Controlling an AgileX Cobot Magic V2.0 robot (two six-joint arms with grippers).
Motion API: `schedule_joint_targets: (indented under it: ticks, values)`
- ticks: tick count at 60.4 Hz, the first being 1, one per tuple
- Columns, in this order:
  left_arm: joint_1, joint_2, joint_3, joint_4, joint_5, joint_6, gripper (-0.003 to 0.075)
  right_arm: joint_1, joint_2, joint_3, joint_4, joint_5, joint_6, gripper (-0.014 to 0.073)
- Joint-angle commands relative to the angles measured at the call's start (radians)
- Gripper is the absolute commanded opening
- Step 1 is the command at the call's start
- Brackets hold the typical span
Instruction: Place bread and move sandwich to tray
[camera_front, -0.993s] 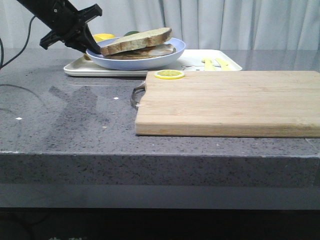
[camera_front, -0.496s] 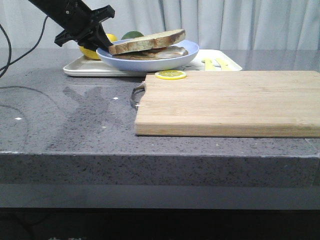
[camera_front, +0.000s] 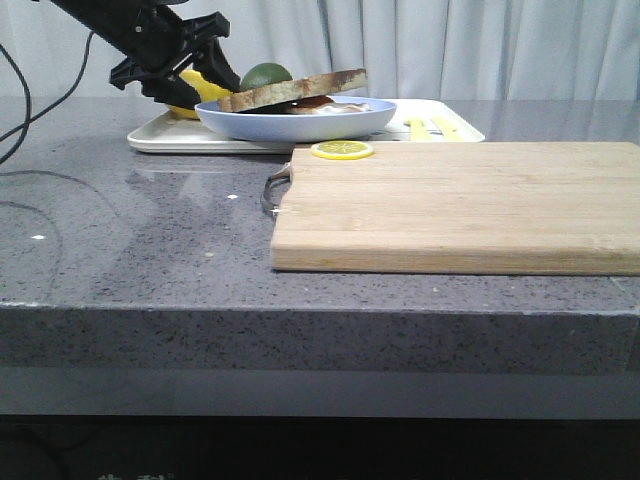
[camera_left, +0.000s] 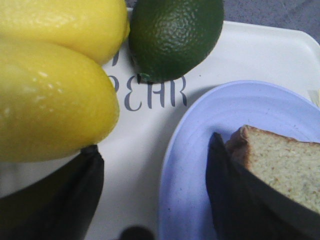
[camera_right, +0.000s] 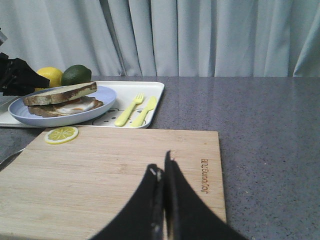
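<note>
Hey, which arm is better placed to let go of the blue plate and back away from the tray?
The left. Its gripper is right at the plate rim, fingers straddling it over the tray. The right gripper is closed, over the cutting board, well away.

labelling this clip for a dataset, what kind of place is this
Probably a staged kitchen-style counter in a lab, not a real kitchen: a grey speckled stone worktop carries a wooden cutting board and a white tray with a sandwich, while plain curtains close off the back.
</note>
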Motion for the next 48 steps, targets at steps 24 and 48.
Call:
schedule_joint_targets:
  ticks: [24, 48]
  values:
    - [0.01, -0.072, -0.246, -0.047, 0.16, 0.001, 0.0332, -0.006, 0.009, -0.027, 0.008, -0.077, -0.003, -0.0057]
    - [0.014, -0.072, -0.354, -0.049, 0.336, -0.002, -0.002, -0.006, 0.009, -0.027, 0.008, -0.077, -0.003, -0.0057]
